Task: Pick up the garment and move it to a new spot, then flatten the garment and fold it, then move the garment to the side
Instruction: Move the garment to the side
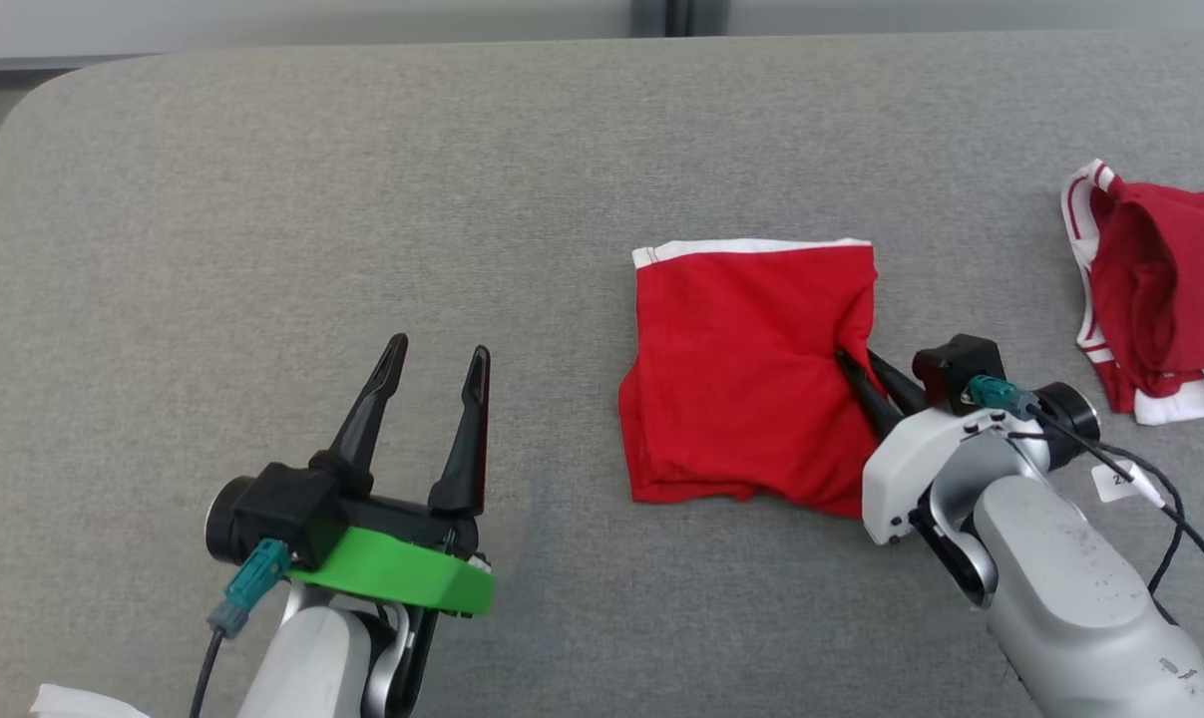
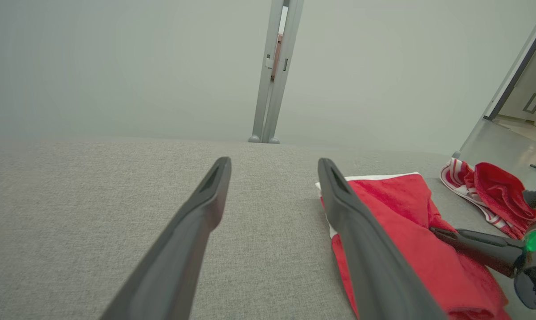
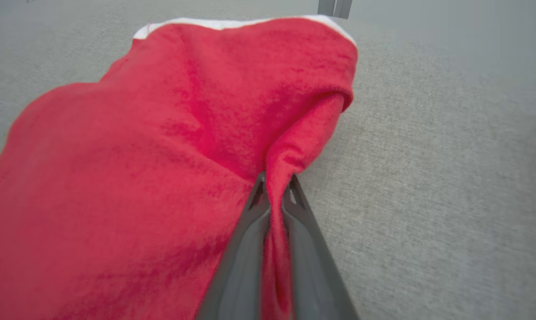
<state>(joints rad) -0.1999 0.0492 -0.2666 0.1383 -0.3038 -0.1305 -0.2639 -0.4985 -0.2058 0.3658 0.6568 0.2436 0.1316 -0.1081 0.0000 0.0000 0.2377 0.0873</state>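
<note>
A: Right forearm (image 1: 1080, 598) is seen lowest in the head view, angled up and leftward to the wrist. Right gripper (image 1: 858, 359) is laid low, fingers pointed at the garment's (image 1: 741, 379) right edge.
B: Grip?
A: Fingers are pressed together on a raised fold of red cloth at that edge; the fold is pinched between them.
B: Garment position?
A: Laid folded on the grey surface (image 1: 262, 199), right of centre, white waistband at the far edge.
B: Left arm?
A: Left gripper (image 1: 438, 345) is held over bare surface, well left of the garment, fingers spread wide and pointed away, nothing between them. Second garment (image 1: 1160, 299), red and white, is noted crumpled at far right.
</note>
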